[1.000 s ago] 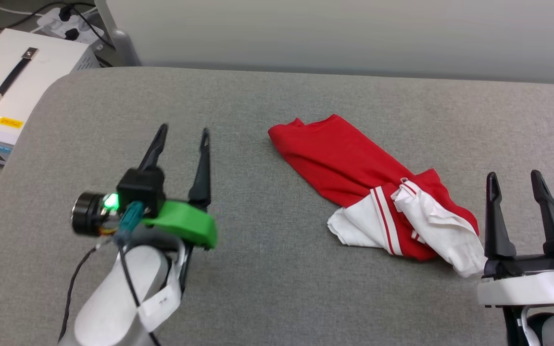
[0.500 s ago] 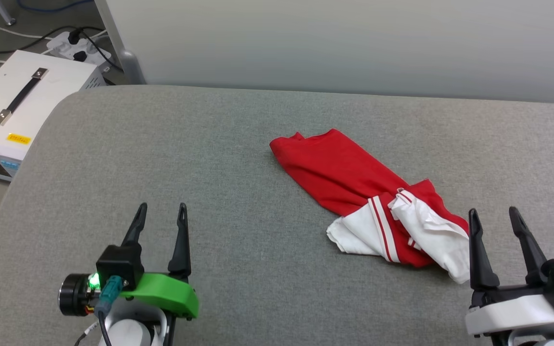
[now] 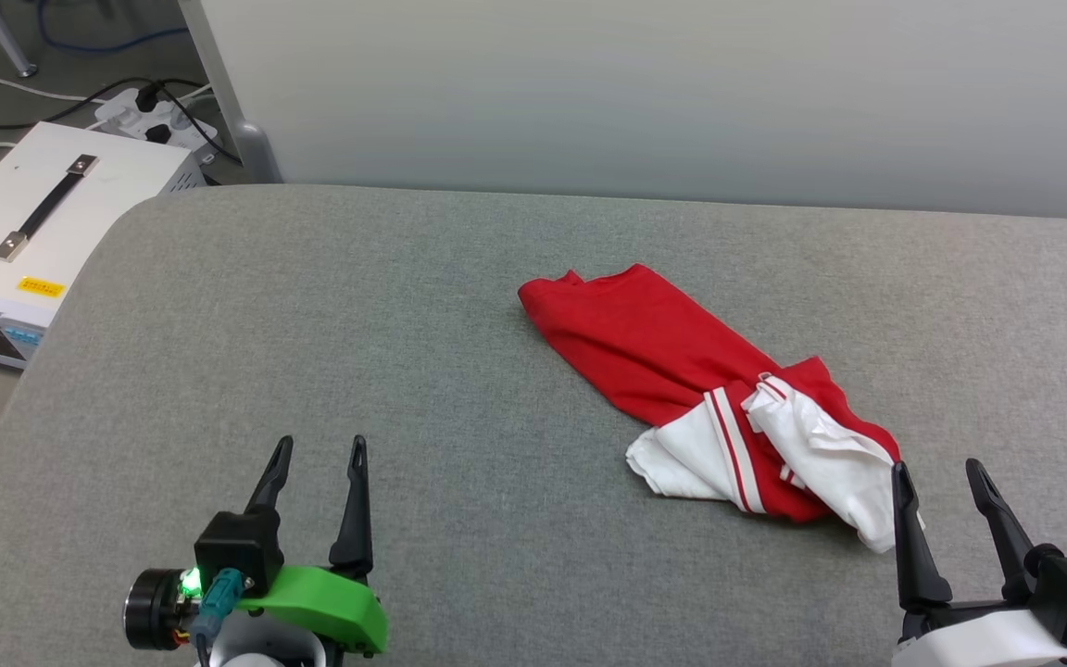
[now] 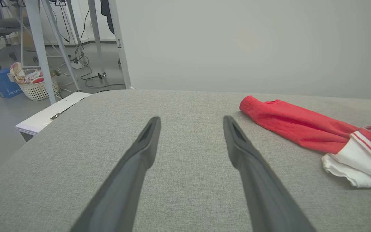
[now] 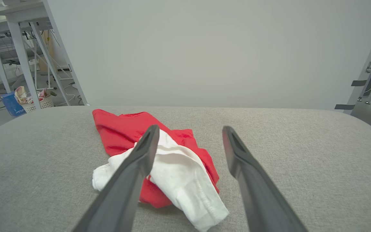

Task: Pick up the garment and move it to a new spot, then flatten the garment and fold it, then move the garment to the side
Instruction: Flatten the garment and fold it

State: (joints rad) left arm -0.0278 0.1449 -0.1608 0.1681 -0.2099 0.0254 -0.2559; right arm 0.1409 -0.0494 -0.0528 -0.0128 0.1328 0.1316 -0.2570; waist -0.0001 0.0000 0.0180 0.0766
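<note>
The garment (image 3: 672, 357), a red shirt with white sleeves and red-striped trim, lies bunched in a diagonal strip on the grey padded table (image 3: 422, 371), right of centre. It also appears in the left wrist view as the garment (image 4: 298, 125) at the right, and in the right wrist view as the garment (image 5: 124, 132) just ahead. My left gripper (image 3: 320, 456) stands open at the lower left, well away from the cloth. My right gripper (image 3: 939, 474) is open at the lower right, its left finger close beside the white sleeve end, holding nothing.
A white equipment case (image 3: 43, 222) with a black handle stands beyond the table's left edge, with a power strip and cables (image 3: 149, 102) behind it. A pale wall (image 3: 682, 93) runs along the table's far side. A laundry basket (image 4: 39, 85) sits on the floor at left.
Both grippers have drawn back toward the bottom of the head view, staying open. The camera has tilted, so the table and garment sit lower in the picture. The garment has not moved.
</note>
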